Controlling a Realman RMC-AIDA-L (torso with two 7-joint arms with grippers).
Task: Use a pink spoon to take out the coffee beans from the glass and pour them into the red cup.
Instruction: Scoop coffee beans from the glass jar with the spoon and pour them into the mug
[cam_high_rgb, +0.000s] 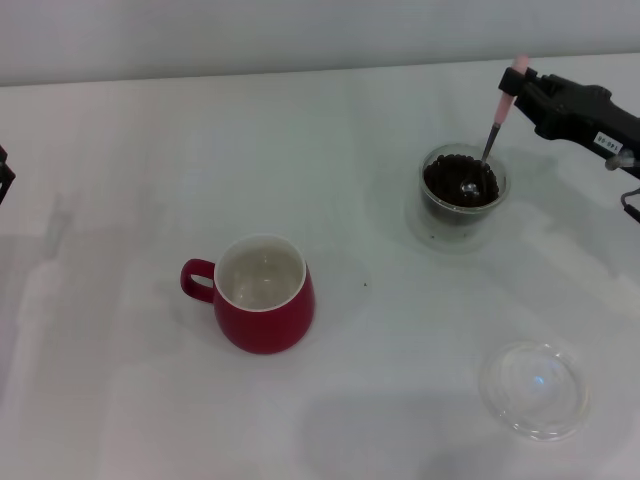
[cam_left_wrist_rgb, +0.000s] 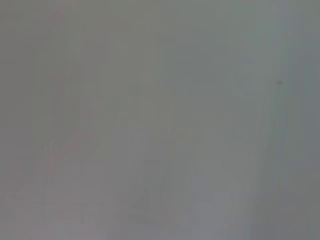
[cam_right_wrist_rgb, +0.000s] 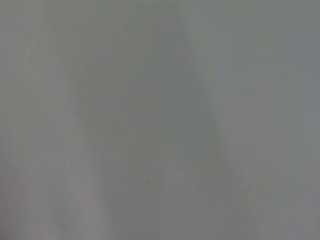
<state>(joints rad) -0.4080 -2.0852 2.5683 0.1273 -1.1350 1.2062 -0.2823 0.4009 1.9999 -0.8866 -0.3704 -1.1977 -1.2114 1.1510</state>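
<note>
Head view, read from my left: my left hand (cam_high_rgb: 4, 172) barely shows at the desk's (cam_high_rgb: 120, 150) left edge, parked, and I cannot tell whether it is open or closed. Next comes one red cup (cam_high_rgb: 262, 292), upright, its loop handle pointing left, its white inside holding no beans that I can see. Further right and farther back stands one glass (cam_high_rgb: 463, 190), well filled with coffee beans (cam_high_rgb: 450, 184). One pink spoon (cam_high_rgb: 492, 130) stands steeply in it — metal bowl down among the beans, pink handle rising up and to the right into my right hand (cam_high_rgb: 525, 90), which is clamped on the handle's top end. So the spoon's long axis runs from the glass up to that hand, and the cup lies well apart, to the left and nearer me; the right hand is the nearer one to the glass. One clear shallow dish (cam_high_rgb: 533, 388) sits near right. Both wrist views show only blank grey. I judge the scoop is under way, nothing yet carried over.
</note>
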